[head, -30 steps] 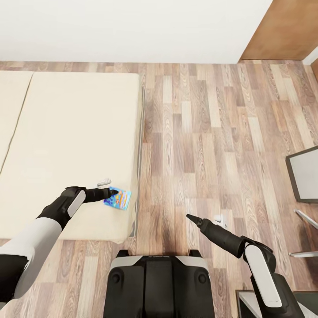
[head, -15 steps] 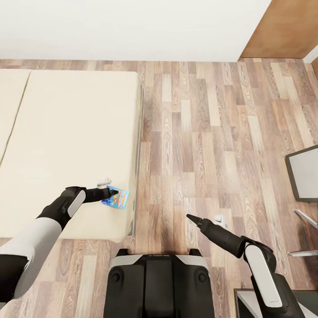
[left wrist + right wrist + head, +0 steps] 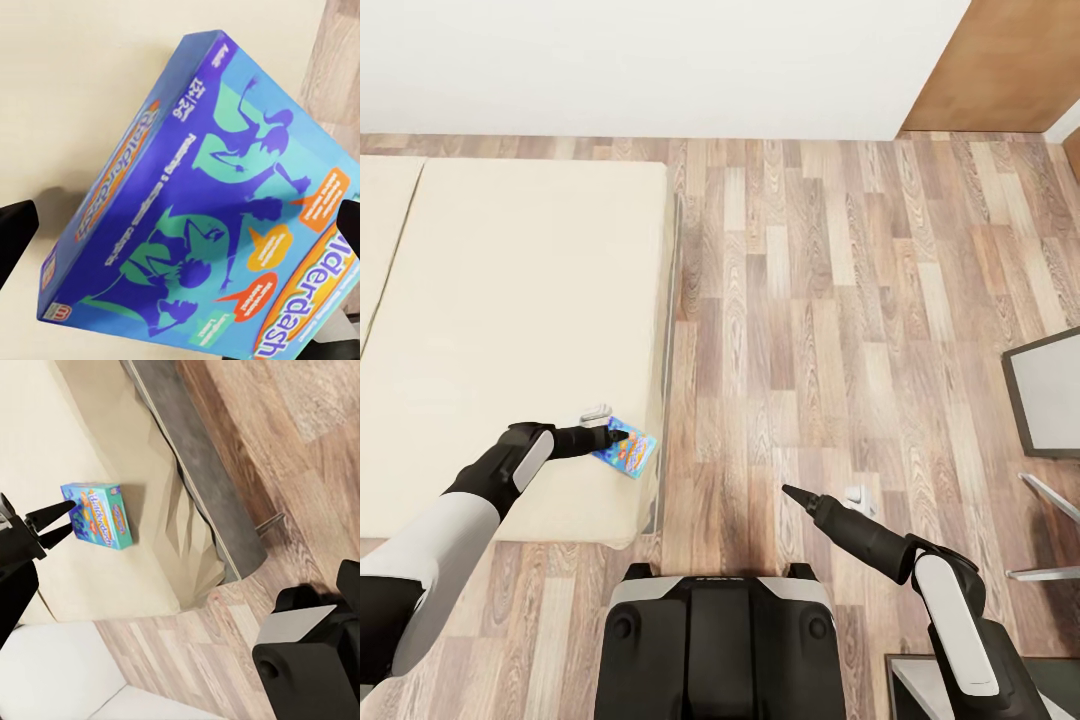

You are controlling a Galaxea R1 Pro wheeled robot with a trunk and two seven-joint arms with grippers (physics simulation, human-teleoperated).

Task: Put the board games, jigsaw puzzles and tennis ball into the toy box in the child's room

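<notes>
A small blue-cyan board game (image 3: 628, 449) is on the near right corner of the bed (image 3: 510, 300), and my left gripper (image 3: 610, 433) is open above it. Its printed cover fills the left wrist view as the board game (image 3: 202, 210), with a dark fingertip at each side. From the right wrist view, the board game (image 3: 97, 515) rests on the beige mattress (image 3: 90, 450), with the left gripper open at one end. My right gripper (image 3: 815, 497) is open over the wood floor, with nothing between its fingers.
The bed's dark grey frame (image 3: 661, 500) runs along the mattress edge. Wood-plank floor (image 3: 810, 300) stretches to the white wall (image 3: 660, 60). A grey panel with a dark rim (image 3: 1048, 392) stands at the right, and a brown wooden panel (image 3: 1010, 60) at the far right corner. My base (image 3: 720, 640) is below.
The whole view has shifted slightly, so the bed sits further left in the picture. The board game stays below my open left gripper and is now at the mattress's right edge.
</notes>
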